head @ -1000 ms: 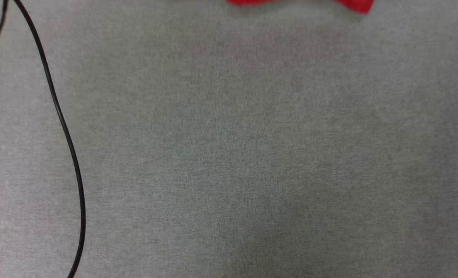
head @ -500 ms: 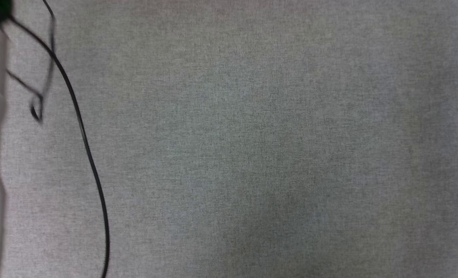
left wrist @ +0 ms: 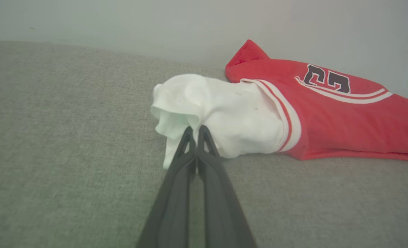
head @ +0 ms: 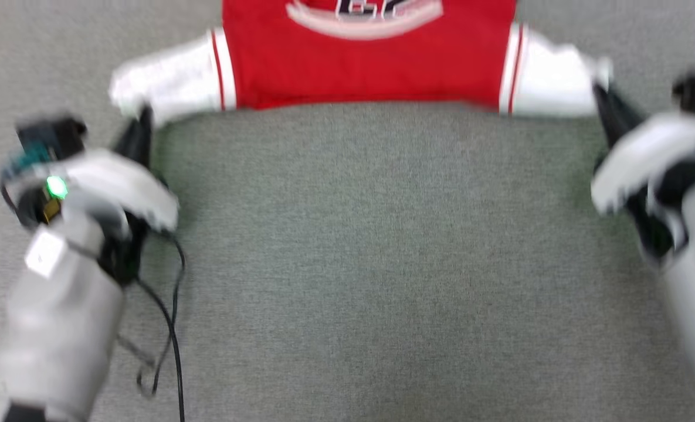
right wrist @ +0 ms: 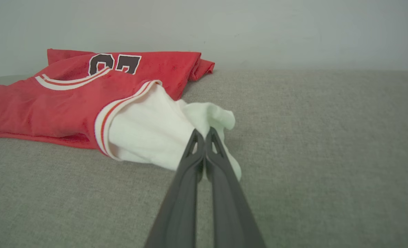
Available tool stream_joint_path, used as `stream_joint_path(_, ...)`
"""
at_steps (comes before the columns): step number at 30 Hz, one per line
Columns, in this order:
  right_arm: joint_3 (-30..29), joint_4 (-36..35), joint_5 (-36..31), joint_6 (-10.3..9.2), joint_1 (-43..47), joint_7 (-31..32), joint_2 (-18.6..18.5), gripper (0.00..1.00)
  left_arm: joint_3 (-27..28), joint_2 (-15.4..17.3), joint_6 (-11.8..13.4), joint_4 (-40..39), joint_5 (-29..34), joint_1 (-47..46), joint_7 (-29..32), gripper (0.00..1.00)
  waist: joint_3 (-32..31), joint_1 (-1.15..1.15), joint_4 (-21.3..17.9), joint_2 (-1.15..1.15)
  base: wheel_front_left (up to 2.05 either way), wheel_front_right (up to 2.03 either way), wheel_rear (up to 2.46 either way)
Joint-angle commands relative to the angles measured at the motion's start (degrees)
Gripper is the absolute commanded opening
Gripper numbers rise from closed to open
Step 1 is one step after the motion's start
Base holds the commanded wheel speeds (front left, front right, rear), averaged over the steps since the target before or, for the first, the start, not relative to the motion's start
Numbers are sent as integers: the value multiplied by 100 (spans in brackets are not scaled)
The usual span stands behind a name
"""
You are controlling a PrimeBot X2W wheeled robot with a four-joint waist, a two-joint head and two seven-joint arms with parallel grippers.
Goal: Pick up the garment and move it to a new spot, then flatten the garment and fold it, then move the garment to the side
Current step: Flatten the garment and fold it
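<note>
The red jersey (head: 370,64) lies stretched left-to-right across the far side of the grey fabric surface (head: 370,264), the left gripper (left wrist: 194,132) and right gripper (right wrist: 204,135) each pinching its nearer white sleeve end.

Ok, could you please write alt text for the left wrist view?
The left claw, its two dark fingers shut, pinches the white sleeve of a red shirt. The shirt lies on grey cloth with its dark print facing up, and a pale wall stands behind.
</note>
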Motion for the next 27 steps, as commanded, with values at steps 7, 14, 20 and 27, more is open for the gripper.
stream_joint_path(7,-233,-839,272,-7,1865,48,-50,0,-51,147,-4,-627,-91,1523,-41,0,-832,0,78,0,0,0,0)
stream_joint_path(14,-800,-1725,160,-7,3531,374,194,0,-124,196,208,-1238,-84,2767,-36,0,-1414,0,128,0,0,0,0)
stream_joint_path(20,-1387,-2525,-49,-7,4853,737,660,0,-1,320,560,-1949,-207,3833,-37,0,-1877,0,146,0,0,0,0)
stream_joint_path(27,-1901,-3165,-402,-8,5970,1084,1081,0,152,468,1291,-2802,-317,4898,67,0,-2240,0,214,0,0,0,0)
